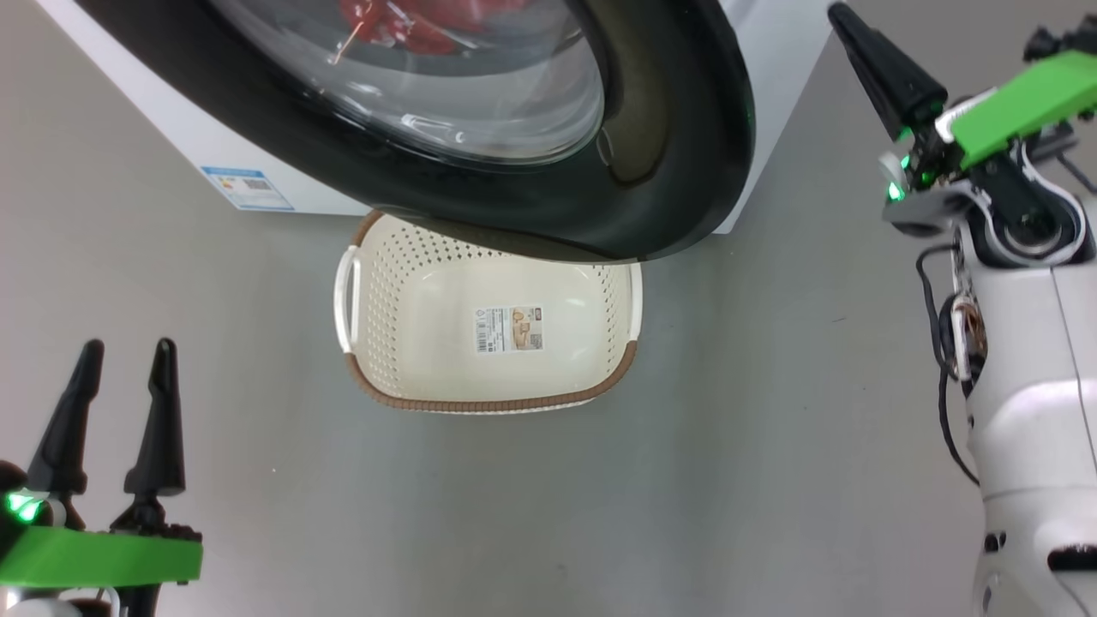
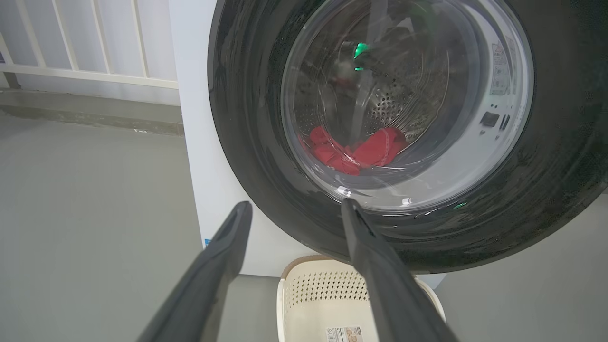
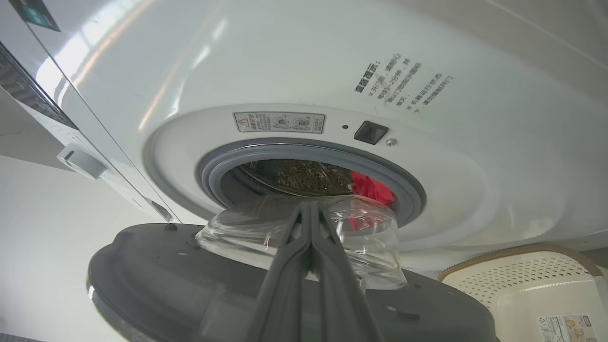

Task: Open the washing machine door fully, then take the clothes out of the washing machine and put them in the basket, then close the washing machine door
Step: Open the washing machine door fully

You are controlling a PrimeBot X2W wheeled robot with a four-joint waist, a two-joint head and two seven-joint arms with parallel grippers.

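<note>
A: Bright, even light; a soft shadow lies on the floor [image 1: 771,428] just under the washing machine door [image 1: 677,154]; anything blown out?
B: White glints on the door's glass; a glare streak on the washing machine [image 3: 142,71] above the door; wrist views bow at their edges.

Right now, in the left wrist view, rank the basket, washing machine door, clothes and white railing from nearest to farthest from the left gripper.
1. basket, below the left gripper, and washing machine door, just ahead: too close to call.
2. clothes, inside, behind the door's glass.
3. white railing, far upper left.
</note>
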